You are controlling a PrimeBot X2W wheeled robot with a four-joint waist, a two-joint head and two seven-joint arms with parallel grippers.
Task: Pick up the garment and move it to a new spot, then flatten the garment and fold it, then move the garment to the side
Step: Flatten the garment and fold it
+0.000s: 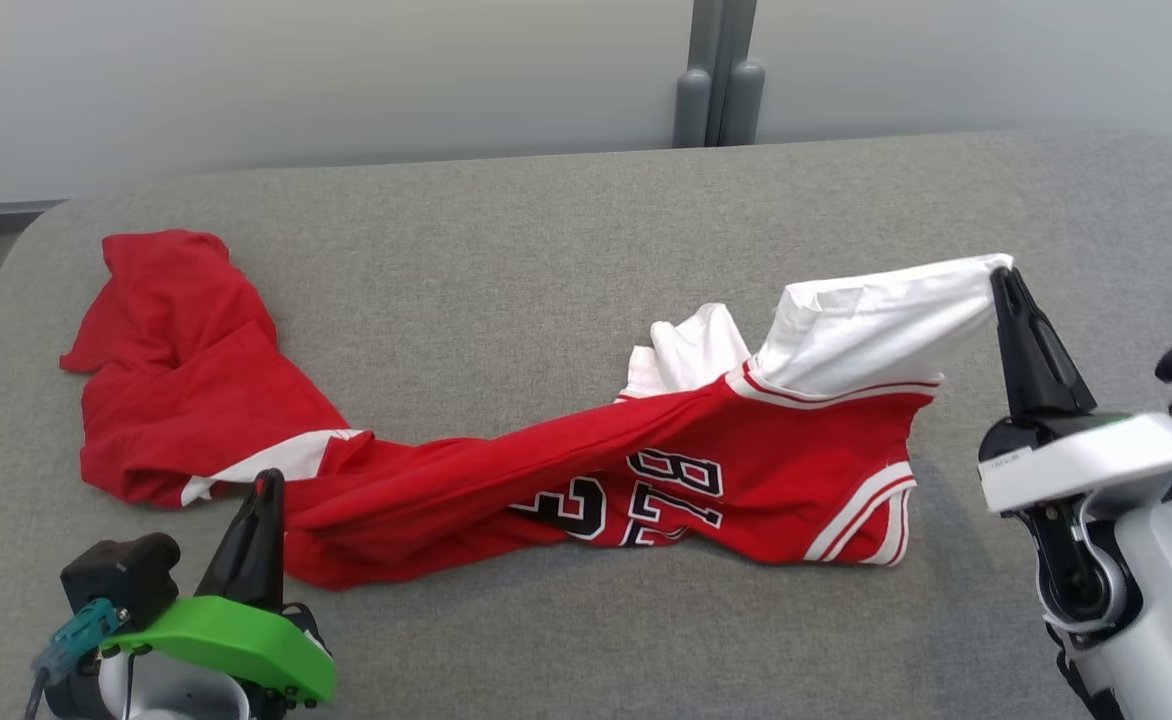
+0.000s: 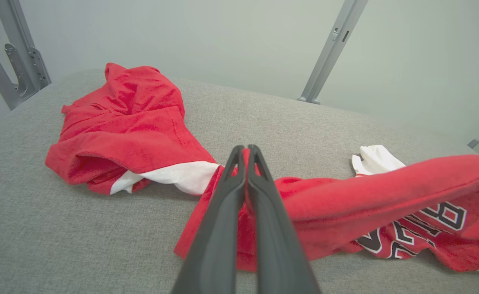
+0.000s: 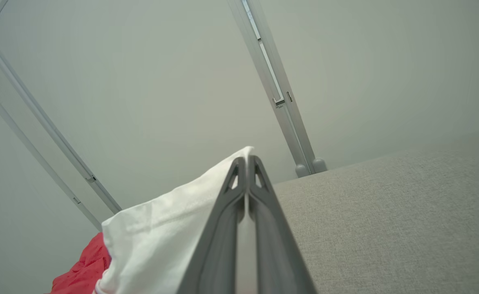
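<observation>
Nearest you, L side: your left gripper [image 1: 267,487] is clamped tight w/ a pinch of red cloth at its tips. That's the near edge of the garment [image 1: 746,450], a red jersey w/ white trim & black numbers. It lies strung out L to R across the mid of the grey table [image 1: 546,640], twisted into a ridge btwn the two arms. The number panel lies on the R half, crumpled. Farther back on the L, the rest of the red cloth is bunched in a loose heap on the table, w/ a white strip at its near side. On the R, your right gripper [image 1: 1002,272] is closed on the tip of the white sleeve [image 1: 876,320], holding it up off the table, stretched toward the R. A 2nd white bit sits just L of it. Farthest back: pale wall [image 1: 346,70] & a grey post [image 1: 718,80] behind the table's far edge.
</observation>
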